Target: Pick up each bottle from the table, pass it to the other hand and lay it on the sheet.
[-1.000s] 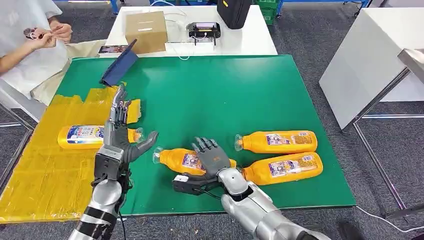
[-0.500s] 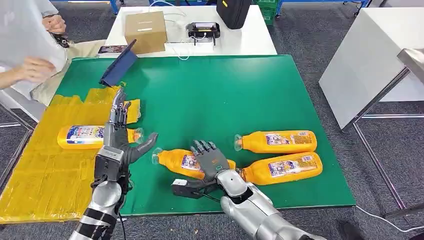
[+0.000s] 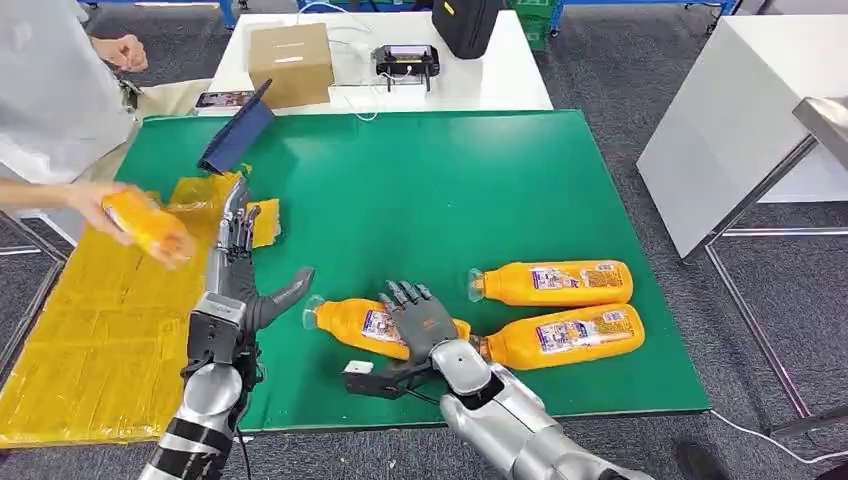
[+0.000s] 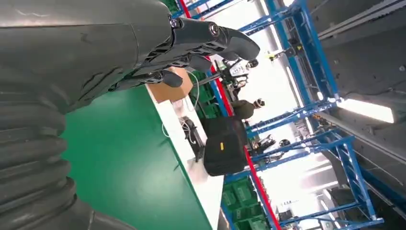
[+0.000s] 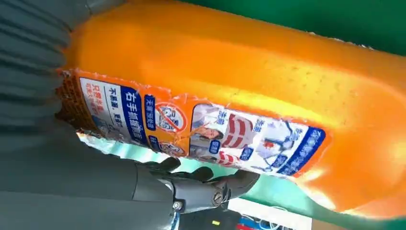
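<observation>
Three orange bottles lie on the green mat (image 3: 420, 190). My right hand (image 3: 420, 318) rests with spread fingers on the nearest bottle (image 3: 358, 322), which still lies on the mat; in the right wrist view that bottle (image 5: 249, 91) is close against the palm, with fingers (image 5: 210, 184) beside it. The other two bottles (image 3: 555, 283) (image 3: 568, 336) lie to its right. My left hand (image 3: 238, 265) stands upright and open at the edge of the yellow sheet (image 3: 90, 330), holding nothing; its fingers (image 4: 210, 36) are in the air. A person's hand holds a fourth bottle (image 3: 145, 225) above the sheet.
A blue tablet case (image 3: 238, 135) lies at the mat's far left corner. Behind the mat a white table (image 3: 500, 80) carries a cardboard box (image 3: 292, 62), a black device (image 3: 408, 60) and a black bag (image 3: 468, 22). Another white table (image 3: 740, 120) stands to the right.
A person's hand has reached in and lifted the bottle that lay on the yellow sheet. My right hand has edged slightly left over the nearest bottle. My left hand has hardly moved.
</observation>
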Tool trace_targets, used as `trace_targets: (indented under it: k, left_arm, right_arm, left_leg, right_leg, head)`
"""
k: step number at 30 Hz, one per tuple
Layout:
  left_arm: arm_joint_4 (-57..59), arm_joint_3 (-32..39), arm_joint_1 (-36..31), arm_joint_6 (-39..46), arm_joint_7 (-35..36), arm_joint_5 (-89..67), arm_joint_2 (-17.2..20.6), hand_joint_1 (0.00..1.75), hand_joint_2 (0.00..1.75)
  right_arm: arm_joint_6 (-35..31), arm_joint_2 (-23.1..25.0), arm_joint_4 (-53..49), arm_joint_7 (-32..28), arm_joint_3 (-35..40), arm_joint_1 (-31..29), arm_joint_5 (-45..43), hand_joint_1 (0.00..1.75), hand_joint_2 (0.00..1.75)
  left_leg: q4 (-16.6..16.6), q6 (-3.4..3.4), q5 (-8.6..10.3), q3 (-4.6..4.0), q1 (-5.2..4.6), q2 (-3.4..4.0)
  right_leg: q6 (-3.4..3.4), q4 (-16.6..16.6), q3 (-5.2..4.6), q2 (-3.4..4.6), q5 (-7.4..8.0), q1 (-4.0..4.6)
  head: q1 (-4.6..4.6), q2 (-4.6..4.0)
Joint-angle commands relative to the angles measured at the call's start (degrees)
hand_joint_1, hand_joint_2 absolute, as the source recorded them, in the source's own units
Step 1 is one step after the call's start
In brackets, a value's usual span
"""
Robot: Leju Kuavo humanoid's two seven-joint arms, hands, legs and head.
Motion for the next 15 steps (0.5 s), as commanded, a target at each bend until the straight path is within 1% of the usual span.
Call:
trace_targets:
  k: [1,2,3,4,5,7,8,9,10,13,15]
  left_arm:
    - [2.58,0.74,-1.3,-0.82,0.38,0.2,-0.7,0.0,1.75]
    - [2.88,0.57,-1.56,-0.94,0.38,0.27,-0.72,0.0,1.75]
    - [3.57,0.12,-2.15,-1.32,0.25,0.58,-0.77,0.0,1.75]
    - [3.99,-0.22,-2.49,-1.41,0.23,0.62,-0.81,0.0,1.75]
    - [4.16,-0.44,-2.66,-1.43,0.18,0.77,-0.75,0.0,1.75]
    - [4.25,-0.58,-2.8,-1.38,0.16,0.86,-0.7,0.0,1.75]
    - [4.26,-0.59,-2.8,-1.37,0.15,0.89,-0.67,0.0,1.75]
    - [4.23,-0.6,-2.78,-1.34,0.15,0.94,-0.64,0.0,1.75]
    - [4.24,-0.67,-2.75,-1.37,0.15,0.96,-0.56,0.0,1.75]
    - [4.23,-0.76,-2.66,-1.36,0.15,1.11,-0.52,0.0,1.75]
    - [4.3,-0.78,-2.68,-1.35,0.14,1.15,-0.56,0.0,1.75]
  right_arm:
    - [3.47,-0.96,5.92,1.18,1.34,0.39,-0.25,0.0,1.75]
    - [3.73,-0.8,6.51,1.02,0.62,0.39,-1.03,0.0,1.75]
    - [4.12,-0.53,8.16,-0.98,-0.98,0.18,-3.31,0.63,1.75]
    - [3.9,-0.69,9.13,-1.21,-1.12,-0.1,-3.61,1.69,1.75]
    - [3.01,-0.47,10.14,-1.27,-1.38,-0.36,-3.77,1.75,1.75]
    - [2.69,-0.5,10.43,-1.88,-2.06,-0.36,-4.59,1.75,1.75]
    - [2.36,-0.46,10.4,-1.88,-2.26,-0.3,-4.77,1.75,1.75]
    - [2.23,-0.39,10.47,-1.97,-2.38,-0.34,-4.91,1.75,1.75]
    - [2.24,-0.34,10.54,-2.0,-2.45,-0.42,-5.03,1.75,1.75]
    - [2.47,-0.3,10.57,-1.9,-2.61,-0.56,-5.28,1.75,1.75]
    - [2.65,-0.38,10.68,-1.91,-2.59,-0.61,-5.3,1.75,1.75]
  left_leg:
    - [-0.05,-0.12,-0.04,0.17,0.13,-0.27]
    - [-0.05,-0.14,-0.05,0.19,0.14,-0.29]
    - [-0.07,-0.13,-0.03,0.21,0.14,-0.29]
    - [-0.06,-0.09,-0.01,0.19,0.09,-0.24]
    - [-0.07,-0.11,0.0,0.22,0.12,-0.31]
    - [-0.04,-0.14,-0.01,0.26,0.17,-0.38]
    - [-0.03,-0.09,-0.03,0.37,0.09,-0.3]
    - [-0.01,-0.15,-0.01,0.3,0.19,-0.5]
    - [-0.07,-0.13,-0.06,0.42,0.09,-0.22]
    - [-0.11,-0.18,-0.03,0.4,0.17,-0.32]
    - [-0.08,-0.13,-0.06,0.47,0.11,-0.23]
  right_leg:
    - [-0.13,-0.11,0.27,0.15,-0.06,0.08]
    - [-0.13,-0.11,0.28,0.14,-0.06,0.09]
    - [-0.13,-0.13,0.28,0.11,-0.04,0.1]
    - [-0.08,-0.1,0.23,0.01,-0.03,0.06]
    - [-0.11,-0.13,0.27,0.02,-0.03,0.08]
    - [-0.15,-0.14,0.24,0.03,-0.03,0.12]
    - [-0.15,-0.07,-0.17,-0.07,-0.08,0.05]
    - [-0.22,-0.11,-0.15,0.02,-0.07,0.12]
    - [-0.26,-0.1,-0.17,0.01,-0.14,0.05]
    - [-0.33,-0.19,-0.15,0.11,-0.1,0.11]
    - [-0.29,-0.13,-0.12,0.04,-0.11,0.06]
  head:
    - [0.0,0.0]
    - [0.0,0.0]
    - [0.0,0.0]
    - [0.0,0.0]
    - [0.0,0.0]
    - [0.0,0.0]
    - [0.02,0.0]
    - [0.0,0.0]
    - [0.0,0.0]
    - [0.0,0.0]
    - [0.0,0.0]
